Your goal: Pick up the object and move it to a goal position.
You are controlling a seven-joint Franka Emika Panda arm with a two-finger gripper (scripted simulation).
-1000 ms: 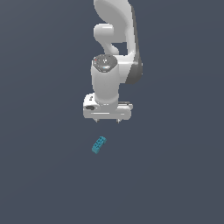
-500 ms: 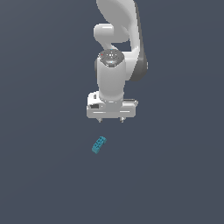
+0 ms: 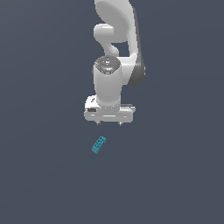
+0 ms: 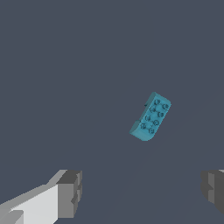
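Observation:
The object is a small teal-blue elongated block (image 3: 99,145) with darker dots on its face, lying on the dark grey floor at a slant. In the exterior view my white gripper (image 3: 109,124) hangs above it, a little toward the exterior view's right, not touching it. The jaws stand wide apart and hold nothing. In the wrist view the block (image 4: 150,117) lies ahead of the two grey fingertips (image 4: 70,194), outside the gap between them, and the gripper (image 4: 142,192) is open.
The plain dark grey floor (image 3: 43,175) surrounds the block on all sides. The white arm (image 3: 116,39) rises behind the gripper. Nothing else shows in either view.
The gripper has turned about its vertical axis and shifted slightly toward the exterior view's left and down. The block has not moved.

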